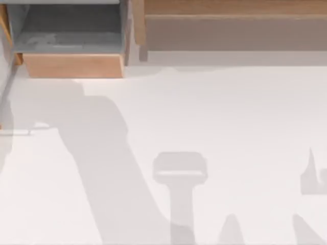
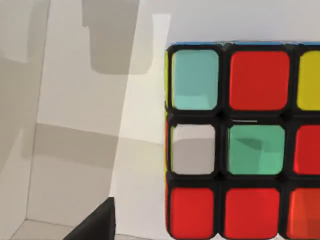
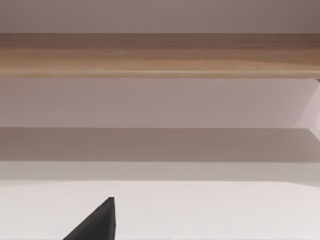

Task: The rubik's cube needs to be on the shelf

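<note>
Top view: the shelf [image 1: 235,15] ran along the far edge of the white table [image 1: 214,117], grey-brown front face toward me, w/ its side post at its left end. Just left of that post sat a grey-lined box compartment [image 1: 71,35] w/ a light-wood front. Arm shadows lay across the table below the shelf.

Left wrist view: the rubik's cube [image 2: 242,140] was very close to my left cam, red, green, white and yellow squares facing it, w/ pale walls beside and behind it. A dark finger tip [image 2: 97,222] poked in at the frame edge, apart from the cube. Couldn't tell how wide my left jaws stood, or whether they had hold of anything.

Right wrist view: the shelf's light-wood board [image 3: 160,55] crossed the frame, white table before it. One dark finger tip [image 3: 97,222] showed; right jaws, can't tell either.
</note>
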Motion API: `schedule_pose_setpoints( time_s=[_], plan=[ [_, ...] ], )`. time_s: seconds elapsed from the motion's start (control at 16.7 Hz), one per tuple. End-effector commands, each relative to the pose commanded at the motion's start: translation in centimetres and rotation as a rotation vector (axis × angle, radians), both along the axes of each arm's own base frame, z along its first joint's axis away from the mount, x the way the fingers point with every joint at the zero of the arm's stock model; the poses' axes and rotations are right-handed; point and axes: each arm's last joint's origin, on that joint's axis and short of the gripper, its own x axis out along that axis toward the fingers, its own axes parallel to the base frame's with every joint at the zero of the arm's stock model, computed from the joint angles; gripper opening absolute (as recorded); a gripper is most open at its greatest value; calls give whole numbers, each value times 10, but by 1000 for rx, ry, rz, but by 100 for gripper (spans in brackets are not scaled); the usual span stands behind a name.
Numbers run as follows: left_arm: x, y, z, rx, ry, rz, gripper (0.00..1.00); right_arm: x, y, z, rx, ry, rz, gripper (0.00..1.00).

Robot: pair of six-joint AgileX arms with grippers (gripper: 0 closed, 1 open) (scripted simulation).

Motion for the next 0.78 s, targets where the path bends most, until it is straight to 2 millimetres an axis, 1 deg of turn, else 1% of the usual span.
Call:
schedule_pose_setpoints(
  time_s=[0.18, 0.3, 0.36, 0.54, 0.78],
  plan=[
    [11, 5, -30, 3, -9, 1, 100, 0, 0, 0, 0, 0, 0, 100],
    [16, 3, -47, 2, -5, 1, 100, 0, 0, 0, 0, 0, 0, 100],
    [17, 2, -50, 1, -3, 0, 100, 0, 0, 0, 0, 0, 0, 100],
    [17, 2, -50, 1, -3, 0, 100, 0, 0, 0, 0, 0, 0, 100],
    [17, 2, -50, 1, -3, 0, 70, 0, 0, 0, 0, 0, 0, 100]
  ],
)
